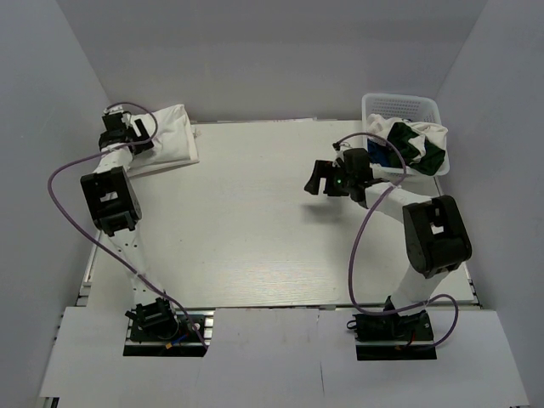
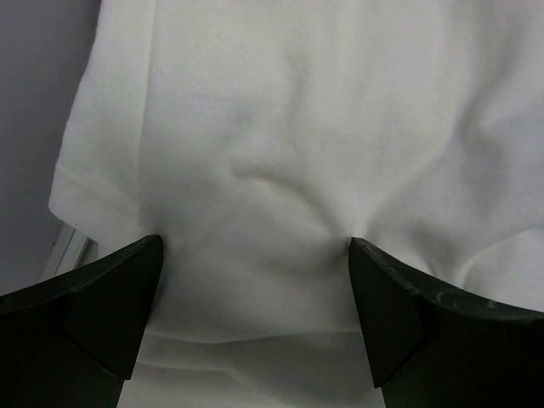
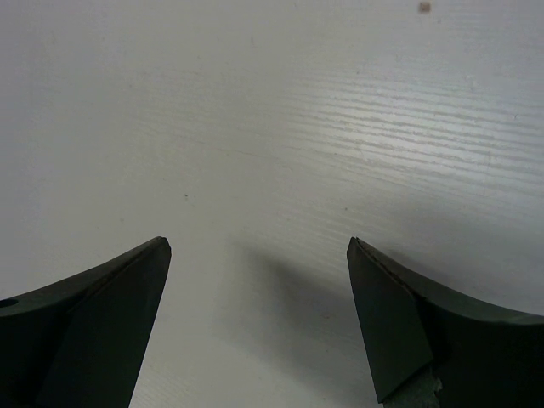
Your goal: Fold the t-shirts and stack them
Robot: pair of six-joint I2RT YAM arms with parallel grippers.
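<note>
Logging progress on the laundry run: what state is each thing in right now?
white t-shirt: folded, lying at the far left corner of the table.
left gripper: open, fingers apart over the white t-shirt.
right gripper: open, empty, above bare table.
basket: upright, holding cloth.
t-shirts in the basket: crumpled, unfolded.

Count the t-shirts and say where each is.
4: a folded white shirt at the far-left corner, under the left gripper; a loose white shirt, green shirt and blue shirt in the basket. Others may be hidden underneath.
</note>
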